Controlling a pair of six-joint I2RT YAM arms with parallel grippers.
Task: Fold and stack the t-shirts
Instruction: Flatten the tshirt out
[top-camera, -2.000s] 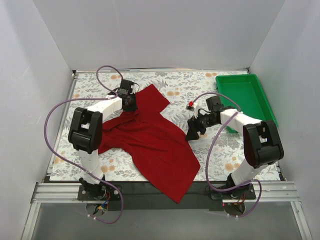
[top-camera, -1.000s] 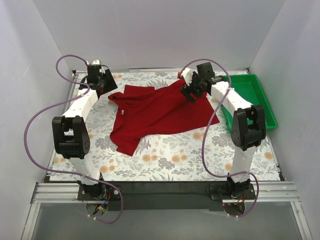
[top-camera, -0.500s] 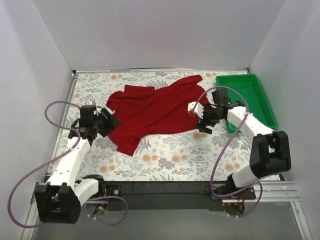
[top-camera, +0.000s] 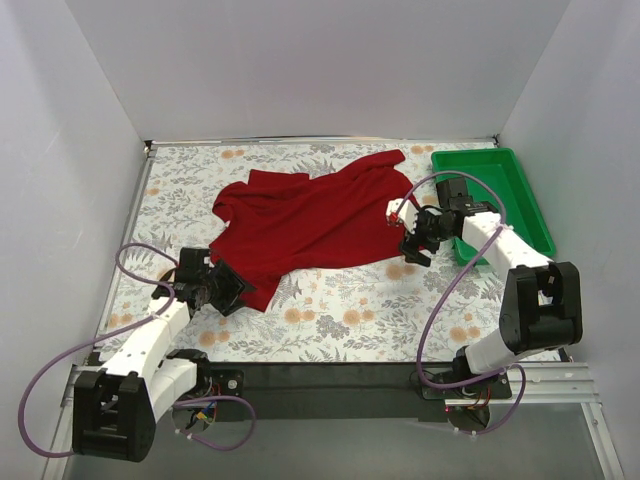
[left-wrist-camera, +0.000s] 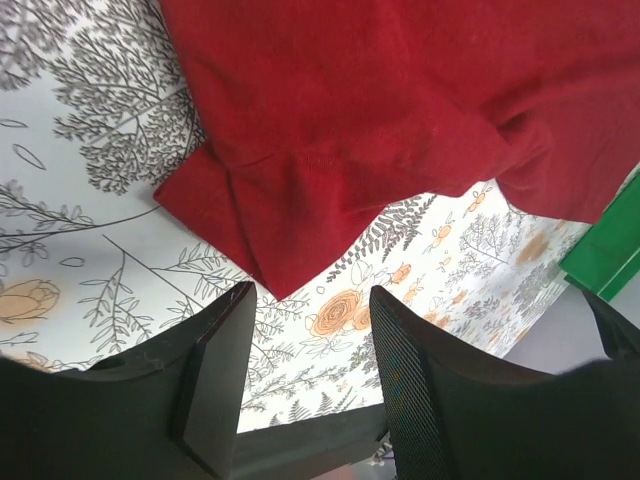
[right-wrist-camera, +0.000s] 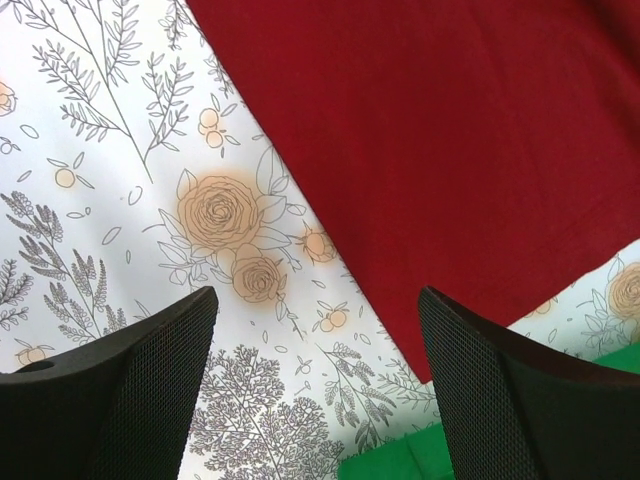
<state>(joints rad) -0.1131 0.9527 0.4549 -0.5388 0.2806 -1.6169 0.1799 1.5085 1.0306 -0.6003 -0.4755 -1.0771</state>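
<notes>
The dark red t-shirt (top-camera: 320, 220) lies spread and rumpled across the middle and back of the flowered table. One end reaches down to the front left, the other up toward the tray. My left gripper (top-camera: 232, 290) is open and empty, just left of the shirt's front-left corner (left-wrist-camera: 280, 270). My right gripper (top-camera: 412, 250) is open and empty over bare table, right beside the shirt's right edge (right-wrist-camera: 440, 200).
A green plastic tray (top-camera: 505, 195) stands at the back right, close to the right arm; its corner shows in the right wrist view (right-wrist-camera: 400, 460). White walls enclose the table on three sides. The black front rail (top-camera: 320, 385) runs along the near edge.
The shirt has stayed spread since half a second ago. My left gripper has moved toward the front, to the shirt's front-left corner. My right gripper shifted slightly by the shirt's right edge.
</notes>
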